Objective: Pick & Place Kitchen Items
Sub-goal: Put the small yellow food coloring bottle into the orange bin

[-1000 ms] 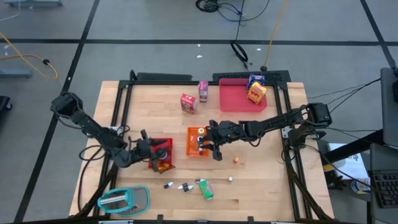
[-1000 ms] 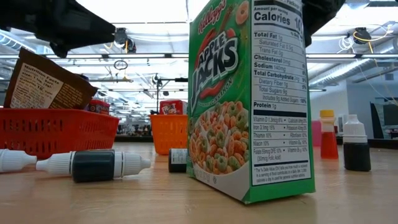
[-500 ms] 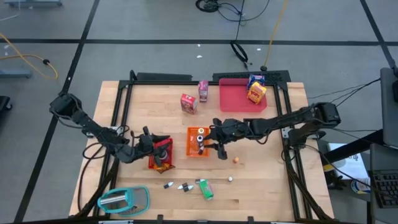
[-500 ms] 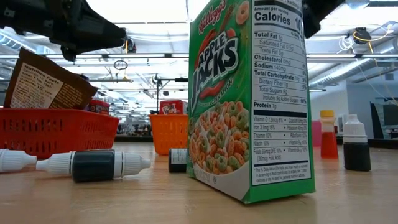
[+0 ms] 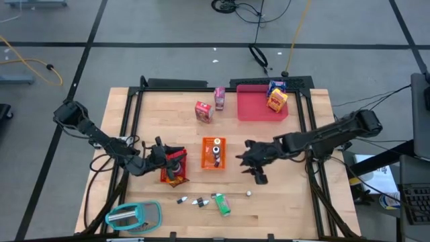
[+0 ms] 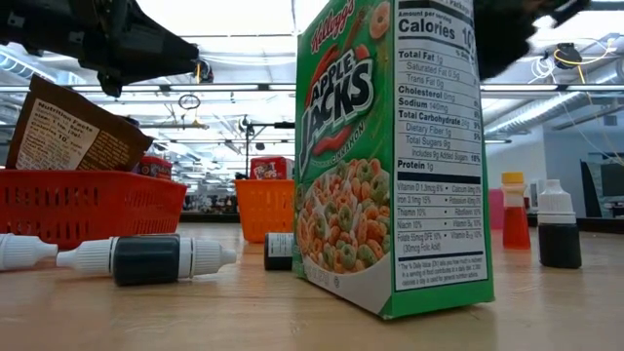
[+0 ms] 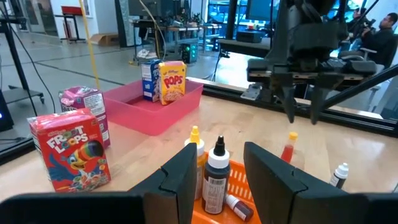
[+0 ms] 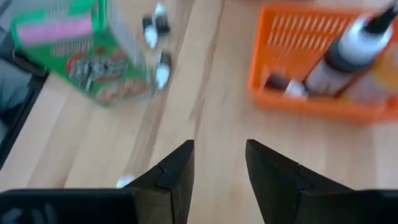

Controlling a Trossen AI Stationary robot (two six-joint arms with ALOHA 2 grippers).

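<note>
A green Apple Jacks cereal box (image 6: 390,156) is standing upright close to the camera, filling the middle of the scene. Behind it to the left, a dark bottle (image 6: 146,259) with white ends is lying on its side on the wooden table (image 6: 195,312). A red basket (image 6: 88,205) is holding a tilted brown packet (image 6: 73,127), and an orange basket (image 6: 265,207) is sitting farther back. To the right, an orange-capped bottle (image 6: 516,212) and a dark white-capped bottle (image 6: 559,226) are standing upright.

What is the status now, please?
Right tool open, empty, over small orange-capped bottle. Left tool open at red basket. Bottles sit in orange basket. Nothing in the way.
</note>
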